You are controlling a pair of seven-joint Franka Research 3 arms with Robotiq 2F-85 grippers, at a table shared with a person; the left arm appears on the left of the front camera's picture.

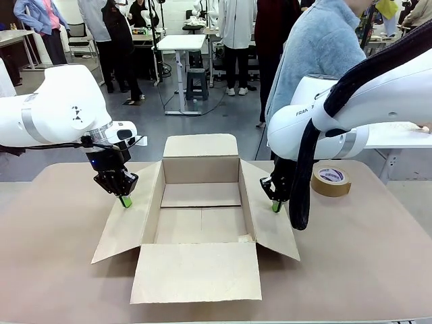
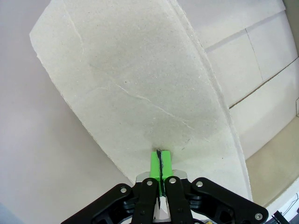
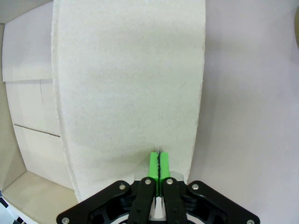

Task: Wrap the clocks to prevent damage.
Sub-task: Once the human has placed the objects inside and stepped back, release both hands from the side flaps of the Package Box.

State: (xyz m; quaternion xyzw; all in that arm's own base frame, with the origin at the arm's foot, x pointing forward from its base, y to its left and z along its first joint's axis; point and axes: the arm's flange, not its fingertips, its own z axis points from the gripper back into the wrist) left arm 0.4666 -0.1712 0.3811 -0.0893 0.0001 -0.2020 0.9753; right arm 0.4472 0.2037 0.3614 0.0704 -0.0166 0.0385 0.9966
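The clocks are out of view. An open brown cardboard box [image 1: 201,170] stands mid-table with all its flaps spread outward. My left gripper [image 1: 125,201] is shut, its green tips resting on the box's left flap [image 1: 131,226]. From the left wrist, that gripper [image 2: 160,156] has its pads together against the left flap [image 2: 140,84]. My right gripper [image 1: 275,206] is also shut and touches the right flap [image 1: 273,233]. In the right wrist view the closed right gripper [image 3: 159,158] meets the right flap [image 3: 131,79] near its edge.
A brown tape roll [image 1: 331,181] lies on the table right of the box, behind my right arm. A person in a light blue top [image 1: 314,47] stands at the far side. The front flap [image 1: 196,270] lies flat toward the near edge.
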